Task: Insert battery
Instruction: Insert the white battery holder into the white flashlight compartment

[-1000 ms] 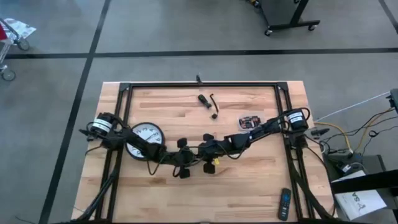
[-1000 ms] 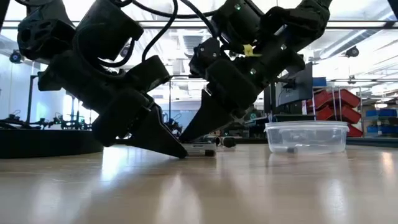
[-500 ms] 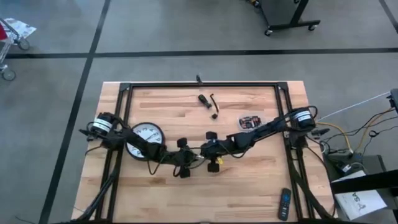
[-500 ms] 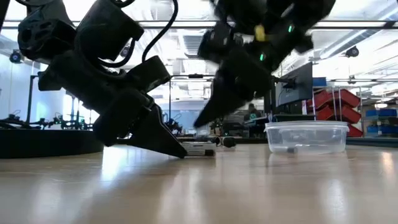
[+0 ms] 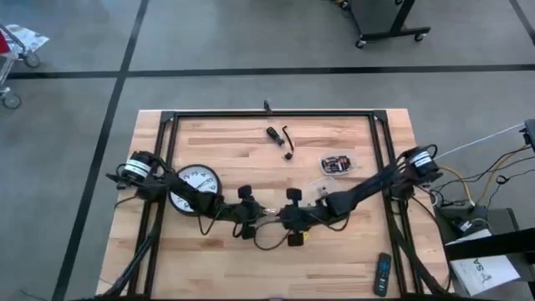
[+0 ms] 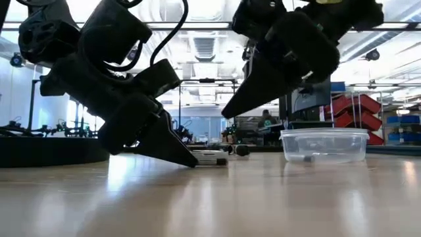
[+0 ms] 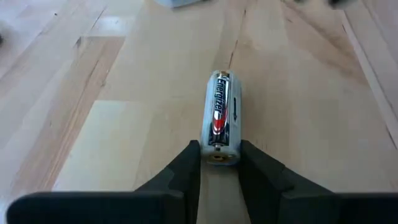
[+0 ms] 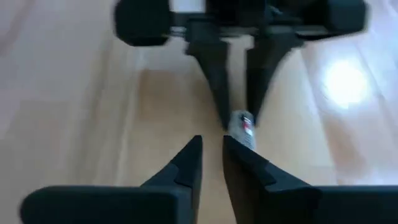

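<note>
From the high view, both arms reach toward the middle of the wooden table (image 5: 209,142): the left gripper (image 5: 253,224) sits low just past the wall clock (image 5: 194,186), and the right gripper (image 5: 276,220) faces it from close by, while a clear container (image 5: 336,165) and a remote (image 5: 381,273) lie well apart. In the low view the left gripper (image 6: 191,160) has its tips down at the tabletop where the battery (image 6: 212,158) holder lies, and the right gripper (image 6: 227,113) hangs above, clear of the surface. The left wrist view shows a white battery (image 7: 222,117) holder on the wood with a cell seated in it, the holder's near end clamped between the two dark fingers (image 7: 185,169), most of the holder sticking out ahead of them. In the right wrist view the right gripper (image 8: 211,151) has its fingers (image 8: 186,163) drawn nearly together with nothing between them, pointed at the left gripper and the battery (image 8: 244,128) holder it grips. To do this step well, the left arm should probably keep the holder steady in the middle, without letting it pivot in so short a grip, while the right arm works on it.
</note>
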You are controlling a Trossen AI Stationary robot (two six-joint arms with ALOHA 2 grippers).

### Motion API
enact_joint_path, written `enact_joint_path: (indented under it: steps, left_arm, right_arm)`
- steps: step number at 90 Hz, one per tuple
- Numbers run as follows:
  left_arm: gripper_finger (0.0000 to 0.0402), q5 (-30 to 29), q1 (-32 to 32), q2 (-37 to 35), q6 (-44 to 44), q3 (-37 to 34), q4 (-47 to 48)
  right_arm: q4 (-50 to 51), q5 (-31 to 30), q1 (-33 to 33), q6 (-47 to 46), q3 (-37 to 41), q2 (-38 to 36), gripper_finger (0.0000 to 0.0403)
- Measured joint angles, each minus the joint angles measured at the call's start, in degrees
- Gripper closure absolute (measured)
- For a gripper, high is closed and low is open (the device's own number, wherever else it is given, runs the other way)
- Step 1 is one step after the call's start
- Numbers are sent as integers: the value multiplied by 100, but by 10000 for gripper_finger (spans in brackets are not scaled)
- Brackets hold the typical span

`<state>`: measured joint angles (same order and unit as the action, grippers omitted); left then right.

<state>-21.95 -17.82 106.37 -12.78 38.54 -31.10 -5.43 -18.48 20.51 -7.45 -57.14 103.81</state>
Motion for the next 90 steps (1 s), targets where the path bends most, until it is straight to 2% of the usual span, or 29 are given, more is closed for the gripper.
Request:
enact_joint_path:
  steps: [22,39,69,90]
  left_arm:
    - [326,52,-4,-12,13,0,-39]
    - [326,49,-4,-51,37,0,-48]
    - [327,50,-59,-386,157,0,-60]
    - [327,257,-149,-944,241,0,-12]
  right_arm:
    - [-86,-261,-16,-3,0,312,270]
    - [-72,-636,-17,69,-10,251,237]
    - [11,-555,-15,334,-65,1,230]
    - [1126,-556,86,929,-398,-696,231]
